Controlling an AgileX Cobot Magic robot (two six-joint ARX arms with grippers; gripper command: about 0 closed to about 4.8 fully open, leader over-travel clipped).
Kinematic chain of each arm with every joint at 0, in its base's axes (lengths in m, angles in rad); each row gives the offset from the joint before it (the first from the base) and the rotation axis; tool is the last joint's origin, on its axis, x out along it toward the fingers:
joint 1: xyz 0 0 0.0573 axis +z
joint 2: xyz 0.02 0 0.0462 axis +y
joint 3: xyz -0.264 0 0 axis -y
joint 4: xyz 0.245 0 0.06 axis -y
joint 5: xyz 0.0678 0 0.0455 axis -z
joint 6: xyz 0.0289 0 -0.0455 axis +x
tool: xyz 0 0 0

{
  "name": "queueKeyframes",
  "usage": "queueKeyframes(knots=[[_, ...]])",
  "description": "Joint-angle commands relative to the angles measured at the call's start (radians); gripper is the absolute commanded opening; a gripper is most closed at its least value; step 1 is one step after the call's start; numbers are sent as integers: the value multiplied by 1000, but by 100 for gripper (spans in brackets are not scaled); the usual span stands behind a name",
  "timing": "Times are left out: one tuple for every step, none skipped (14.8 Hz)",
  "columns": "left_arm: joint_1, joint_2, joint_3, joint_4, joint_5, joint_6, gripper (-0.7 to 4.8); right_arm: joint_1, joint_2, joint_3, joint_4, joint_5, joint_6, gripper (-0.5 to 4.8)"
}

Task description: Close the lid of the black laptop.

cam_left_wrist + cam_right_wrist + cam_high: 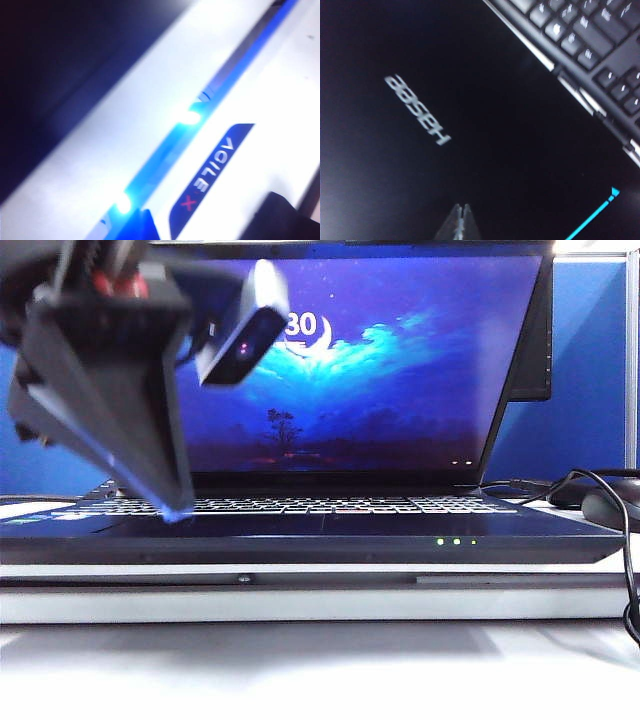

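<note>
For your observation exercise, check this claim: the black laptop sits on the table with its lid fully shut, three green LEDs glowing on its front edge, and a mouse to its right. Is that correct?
Not quite. The lid is open, standing up with its blue night wallpaper lit, as the exterior view shows. The rest holds: the black laptop shows green LEDs on its front edge, and a mouse lies to its right.

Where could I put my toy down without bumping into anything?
The white table in front of the black laptop is bare across its width. The right is crowded: a mouse and cables. The left gripper hangs in front of the laptop on the left. The lid stands open; the right gripper, shut, is at its back.
</note>
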Motion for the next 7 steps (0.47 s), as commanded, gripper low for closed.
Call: queueKeyframes(knots=[[-31,-79,3,8,-3,-35,-5,3,-2,16,-5,-13,16,-5],[-32,-116,3,8,-5,-47,-5,4,-2,16,-10,-13,16,-5],[-32,-151,3,7,-5,-60,-5,5,-2,16,-10,-15,19,-5],[-32,-203,3,7,-8,-77,-5,5,-2,16,-13,-15,19,-5],[-31,-249,3,7,-31,-90,-5,5,-2,16,-21,-16,19,-5],[-31,-296,3,7,-47,-98,-5,5,-2,15,-38,-15,20,-5],[-31,-336,3,8,-49,-114,-5,7,-2,15,-52,-15,20,-5]])
